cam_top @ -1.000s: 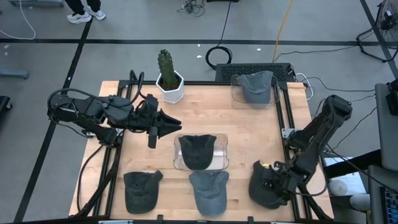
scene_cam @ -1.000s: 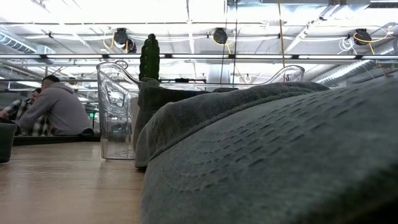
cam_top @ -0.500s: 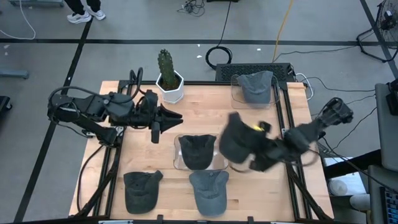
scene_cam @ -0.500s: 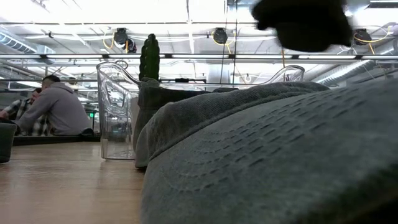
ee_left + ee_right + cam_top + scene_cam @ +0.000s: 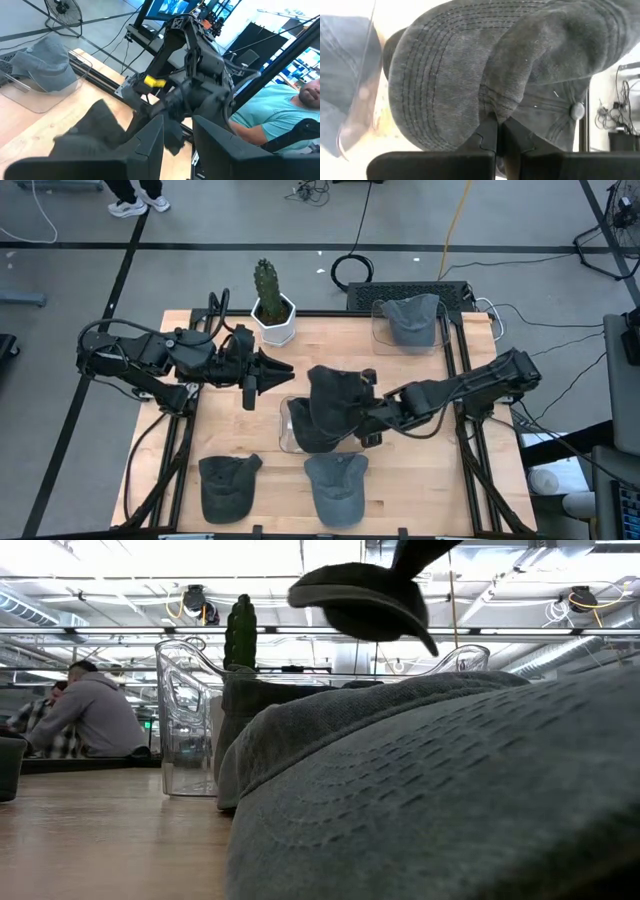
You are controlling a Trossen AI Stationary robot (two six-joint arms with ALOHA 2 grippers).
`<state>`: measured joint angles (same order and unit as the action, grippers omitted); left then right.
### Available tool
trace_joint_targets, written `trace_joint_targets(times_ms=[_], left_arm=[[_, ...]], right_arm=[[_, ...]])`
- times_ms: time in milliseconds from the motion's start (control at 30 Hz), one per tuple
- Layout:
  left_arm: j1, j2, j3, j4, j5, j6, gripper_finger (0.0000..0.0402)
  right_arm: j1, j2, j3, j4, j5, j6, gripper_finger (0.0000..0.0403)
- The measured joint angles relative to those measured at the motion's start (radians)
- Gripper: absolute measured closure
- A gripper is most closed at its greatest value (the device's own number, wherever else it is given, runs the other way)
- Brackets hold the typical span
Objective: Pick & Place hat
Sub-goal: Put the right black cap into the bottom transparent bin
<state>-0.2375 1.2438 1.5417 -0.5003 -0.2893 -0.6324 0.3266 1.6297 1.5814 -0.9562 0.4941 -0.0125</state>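
Observation:
My right gripper [image 5: 372, 418] is shut on a dark grey cap [image 5: 335, 402] and holds it in the air over the clear tray [image 5: 288, 442] at the table's middle. That tray holds another dark cap, mostly hidden under the held one. In the low view the held cap [image 5: 362, 600] hangs high above the table. My left gripper [image 5: 287, 370] is open and empty, left of the tray, pointing toward the held cap [image 5: 95, 125]. My right gripper pinches a bunched fold of the cap's crown [image 5: 496, 106] between its two fingers, next to where the stitched brim [image 5: 432, 75] begins. The fingers come from the table's right. The cap is lifted clear, with brim and crown spread out beyond the fingertips.
Two more grey caps lie at the near edge [image 5: 225, 485] [image 5: 337, 488]; one of them fills the low view's foreground [image 5: 450, 790]. A second clear tray with a cap [image 5: 410, 318] stands at the far right. A cactus in a white pot [image 5: 270, 310] stands at the far edge.
My right gripper has lifted the dark cap from the table's near right corner. It has swung the cap up and toward the left, to above the middle tray. The cap has stayed in the shut fingers throughout.

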Motion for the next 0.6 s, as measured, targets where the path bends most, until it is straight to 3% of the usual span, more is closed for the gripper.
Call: trace_joint_targets(times_ms=[433, 600], left_arm=[[0.0, 0.0, 0.0, -0.001, 0.0, 0.021, 0.0289], [0.0, 0.0, 0.0, -0.005, 0.001, 0.026, 0.0289]], right_arm=[[-0.018, 0.206, 0.205, 0.026, -0.065, 0.022, 0.0403], [-0.039, 0.284, 0.264, -0.12, -0.076, 0.08, 0.0403]])
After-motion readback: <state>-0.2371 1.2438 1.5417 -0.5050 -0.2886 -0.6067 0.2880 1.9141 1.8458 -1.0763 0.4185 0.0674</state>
